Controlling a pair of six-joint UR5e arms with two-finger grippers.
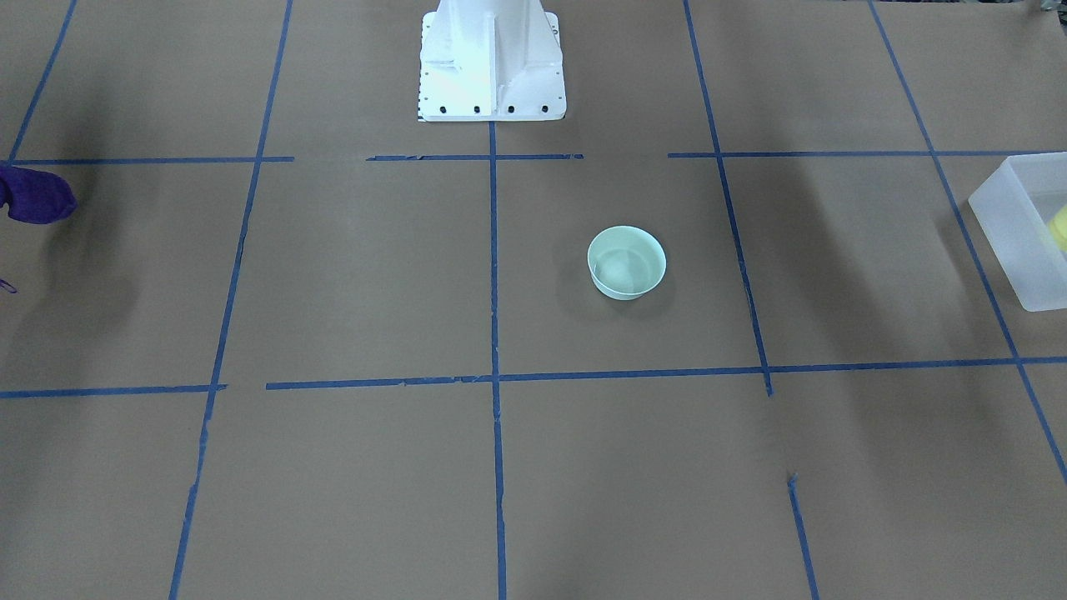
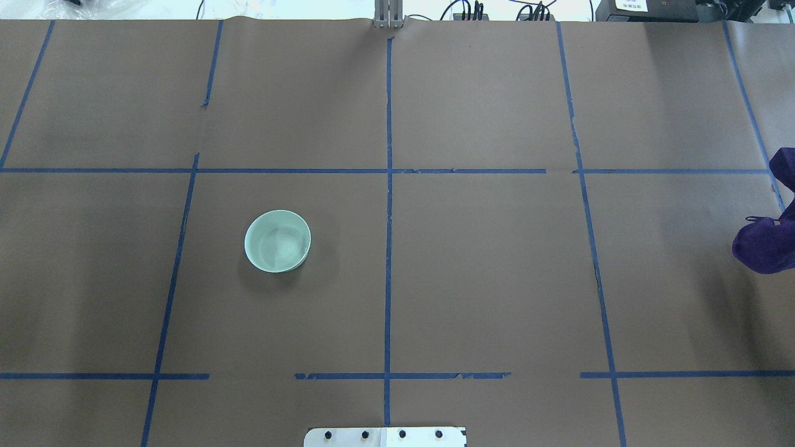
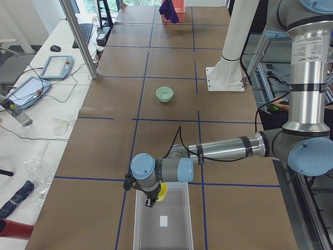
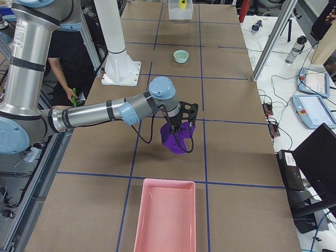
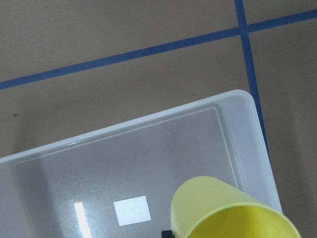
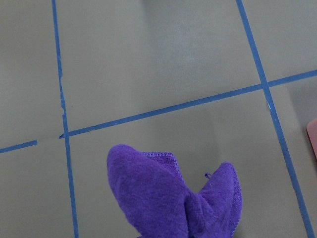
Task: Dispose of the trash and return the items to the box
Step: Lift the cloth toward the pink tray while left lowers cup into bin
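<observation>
My left gripper point(image 3: 154, 198) is shut on the small yellow cup point(image 5: 228, 208) and holds it just above the near end of the translucent box point(image 5: 148, 121). The cup point(image 3: 162, 193) and box point(image 3: 138, 224) also show in the exterior left view, and at the right edge of the front-facing view, the box point(image 1: 1013, 242) with the cup point(image 1: 1059, 229) over it. My right gripper point(image 4: 181, 121) is shut on a purple cloth point(image 6: 168, 198) that hangs above the table. Its fingers are hidden in the wrist views.
A pale green bowl point(image 2: 277, 241) stands upright on the brown paper, left of centre. A pink tray point(image 4: 165, 220) lies beyond the cloth at the table's right end. The white robot base point(image 1: 492, 62) stands at the table's robot-side edge.
</observation>
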